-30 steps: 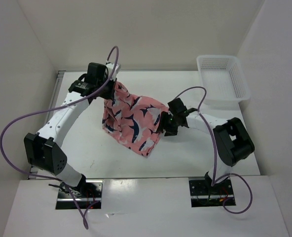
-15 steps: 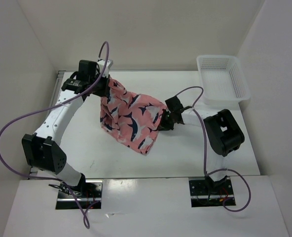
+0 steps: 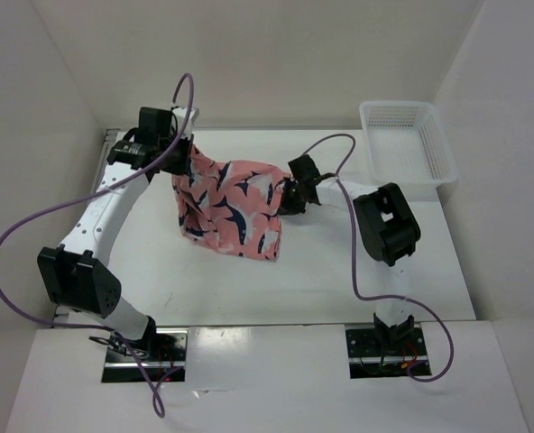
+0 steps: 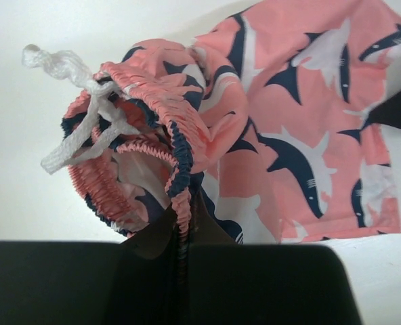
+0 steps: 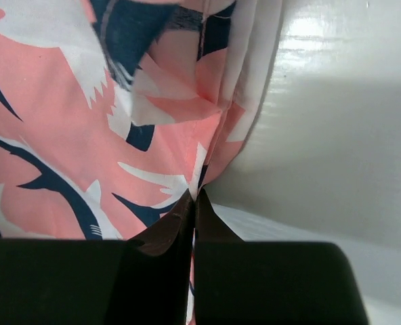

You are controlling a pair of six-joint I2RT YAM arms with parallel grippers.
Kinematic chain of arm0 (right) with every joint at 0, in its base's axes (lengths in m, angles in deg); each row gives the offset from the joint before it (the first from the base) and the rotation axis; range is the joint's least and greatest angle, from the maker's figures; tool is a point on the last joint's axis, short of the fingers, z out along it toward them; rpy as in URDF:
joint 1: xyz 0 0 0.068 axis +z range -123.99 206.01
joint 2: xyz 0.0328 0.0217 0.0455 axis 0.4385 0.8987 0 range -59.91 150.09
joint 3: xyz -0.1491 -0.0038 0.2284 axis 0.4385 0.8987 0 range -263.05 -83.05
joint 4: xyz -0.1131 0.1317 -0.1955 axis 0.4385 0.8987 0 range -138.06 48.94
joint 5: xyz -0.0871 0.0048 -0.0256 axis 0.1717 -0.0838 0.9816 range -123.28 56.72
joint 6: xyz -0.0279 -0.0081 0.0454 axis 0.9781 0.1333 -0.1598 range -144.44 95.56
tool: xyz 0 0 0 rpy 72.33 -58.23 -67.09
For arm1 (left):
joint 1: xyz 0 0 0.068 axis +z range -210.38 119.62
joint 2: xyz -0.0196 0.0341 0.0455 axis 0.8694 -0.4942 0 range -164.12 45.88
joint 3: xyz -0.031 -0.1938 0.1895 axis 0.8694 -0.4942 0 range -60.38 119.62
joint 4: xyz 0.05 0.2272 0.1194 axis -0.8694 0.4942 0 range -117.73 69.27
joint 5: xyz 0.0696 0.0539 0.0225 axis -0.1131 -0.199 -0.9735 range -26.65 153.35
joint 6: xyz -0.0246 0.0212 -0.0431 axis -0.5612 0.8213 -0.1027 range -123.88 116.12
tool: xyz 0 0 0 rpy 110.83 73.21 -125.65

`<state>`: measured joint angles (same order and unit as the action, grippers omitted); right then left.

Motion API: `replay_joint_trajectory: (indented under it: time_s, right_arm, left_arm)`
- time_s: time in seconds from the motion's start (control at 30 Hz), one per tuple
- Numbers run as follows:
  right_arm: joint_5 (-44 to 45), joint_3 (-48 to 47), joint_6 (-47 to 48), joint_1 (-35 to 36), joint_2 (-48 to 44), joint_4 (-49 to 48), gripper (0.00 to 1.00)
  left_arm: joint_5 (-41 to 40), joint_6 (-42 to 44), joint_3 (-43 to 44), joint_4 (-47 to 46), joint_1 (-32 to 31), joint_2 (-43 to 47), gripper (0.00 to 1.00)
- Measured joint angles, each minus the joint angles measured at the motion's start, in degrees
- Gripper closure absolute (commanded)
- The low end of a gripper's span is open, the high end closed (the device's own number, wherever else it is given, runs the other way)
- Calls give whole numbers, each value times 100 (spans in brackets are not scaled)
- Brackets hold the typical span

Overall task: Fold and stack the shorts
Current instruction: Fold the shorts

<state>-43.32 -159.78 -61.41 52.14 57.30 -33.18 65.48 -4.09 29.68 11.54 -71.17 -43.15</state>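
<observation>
The salmon-pink shorts [image 3: 231, 203] with navy-and-white sharks lie on the middle of the table with only the waistband end lifted. My left gripper [image 3: 179, 161] is shut on the gathered elastic waistband [image 4: 180, 203], and the white drawstring [image 4: 78, 115] dangles beside it. My right gripper [image 3: 285, 194] is shut on the opposite edge of the shorts [image 5: 187, 156], the cloth pinched between the two fingertips [image 5: 177, 220]. The lower hem rests on the table.
A white mesh basket [image 3: 408, 142] stands at the back right corner. White walls enclose the table at the left, back and right. Purple cables loop off both arms.
My right gripper has closed on the edge of the shorts and moved back and left with it. My left gripper has shifted left, and the cloth has slid left and back.
</observation>
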Motion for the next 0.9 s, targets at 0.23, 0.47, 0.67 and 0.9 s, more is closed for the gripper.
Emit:
replay_joint_trajectory:
  time_s: [0.23,0.47,0.67,0.9]
  right_arm:
    - [-20,-79,308,-260,37,85,100]
    - [-22,-328,542,-863,39,286,6]
    - [334,-522,798,-798,-190,553,18]
    - [673,-378,658,551,-1193,774,100]
  left_arm:
    - [-881,0,-170,142,55,210,100]
    - [-568,-2,-1294,13,361,546,100]
    - [-201,0,-1862,-216,376,542,100]
    - [20,0,-2232,-435,400,726,100]
